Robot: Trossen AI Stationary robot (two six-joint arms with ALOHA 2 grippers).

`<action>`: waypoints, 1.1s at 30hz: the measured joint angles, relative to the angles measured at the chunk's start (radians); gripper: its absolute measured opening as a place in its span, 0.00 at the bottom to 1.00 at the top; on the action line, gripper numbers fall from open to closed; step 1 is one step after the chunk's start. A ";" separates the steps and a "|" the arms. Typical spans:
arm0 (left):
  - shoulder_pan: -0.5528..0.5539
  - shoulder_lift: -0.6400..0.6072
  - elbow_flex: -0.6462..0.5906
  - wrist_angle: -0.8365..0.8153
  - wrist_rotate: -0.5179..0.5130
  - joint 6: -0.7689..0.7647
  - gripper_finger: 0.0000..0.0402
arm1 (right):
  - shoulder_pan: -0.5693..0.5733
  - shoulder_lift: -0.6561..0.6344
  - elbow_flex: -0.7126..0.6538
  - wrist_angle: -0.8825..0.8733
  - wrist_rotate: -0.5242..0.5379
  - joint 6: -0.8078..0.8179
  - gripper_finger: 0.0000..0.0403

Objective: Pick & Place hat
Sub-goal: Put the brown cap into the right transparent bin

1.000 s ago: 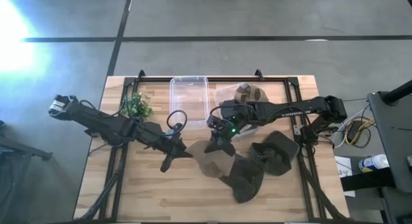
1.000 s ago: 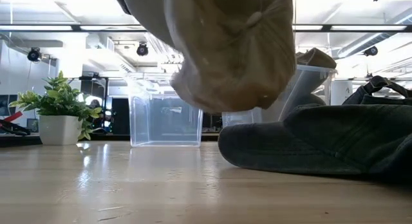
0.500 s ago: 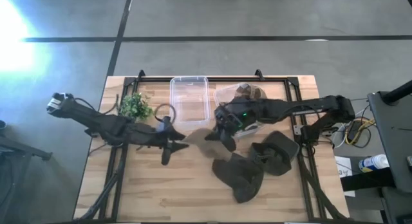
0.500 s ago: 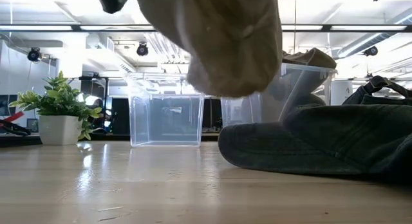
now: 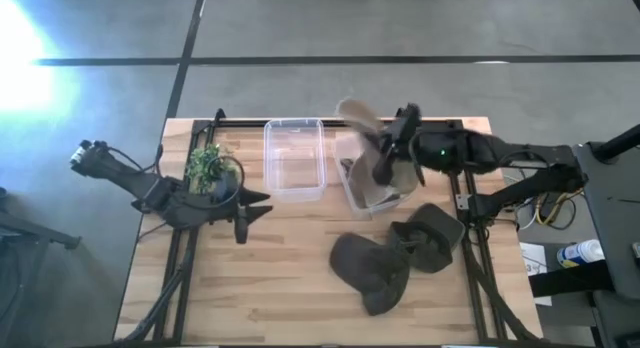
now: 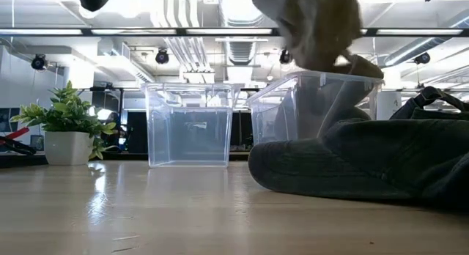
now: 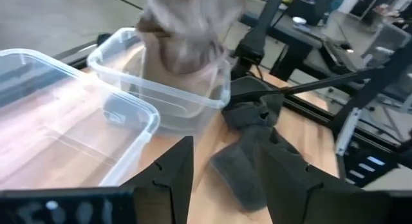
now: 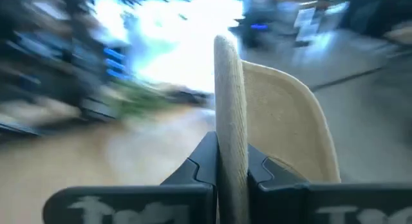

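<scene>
A tan hat [image 5: 362,128] is in the air above the right clear bin [image 5: 352,193], held by my right gripper [image 5: 385,160], which is shut on it. The hat also shows in the low view [image 6: 319,24] and the left wrist view [image 7: 187,37]. Two dark hats [image 5: 372,273] [image 5: 430,238] lie on the table in front of that bin. My left gripper [image 5: 243,216] is open and empty over the table's left half, near the plant. My right gripper pinches the tan hat's brim [image 8: 229,121] between its two fingers, the brim standing edge-on in the gap. The fingers come from the table's right side. The hat is lifted clear, its crown [image 8: 290,114] to one side of the fingers, above the right bin.
An empty clear bin [image 5: 295,158] stands at the far middle, left of the right bin. Another tan thing [image 5: 402,176] lies in the right bin. A small potted plant [image 5: 208,168] stands at the far left. Bare wood lies at the table's near left.
My right gripper has carried the tan hat up from the table's middle toward the far right, over the right bin; the hat is lifted clear. My left gripper has drawn back toward the table's left edge, away from the hat.
</scene>
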 joint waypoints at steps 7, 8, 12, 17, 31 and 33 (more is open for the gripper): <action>0.000 0.056 0.000 -0.023 -0.002 0.001 0.39 | 0.003 0.036 0.000 -0.344 0.163 -0.259 0.03; 0.000 0.064 0.000 -0.027 -0.003 0.001 0.39 | 0.003 0.056 0.000 -0.383 0.173 -0.301 0.03; 0.000 0.094 0.000 -0.033 -0.003 -0.015 0.39 | 0.004 0.149 -0.002 -0.475 0.241 -0.508 0.03; 0.000 0.111 0.000 -0.037 -0.002 -0.055 0.39 | 0.016 0.260 -0.002 -0.562 0.385 -0.783 0.03; 0.002 0.112 -0.035 -0.093 -0.004 -0.158 0.39 | 0.175 0.431 -0.002 -0.766 0.039 -0.823 0.03; 0.002 0.112 -0.042 -0.093 -0.004 -0.173 0.39 | 0.178 0.444 -0.002 -0.763 -0.009 -0.830 0.03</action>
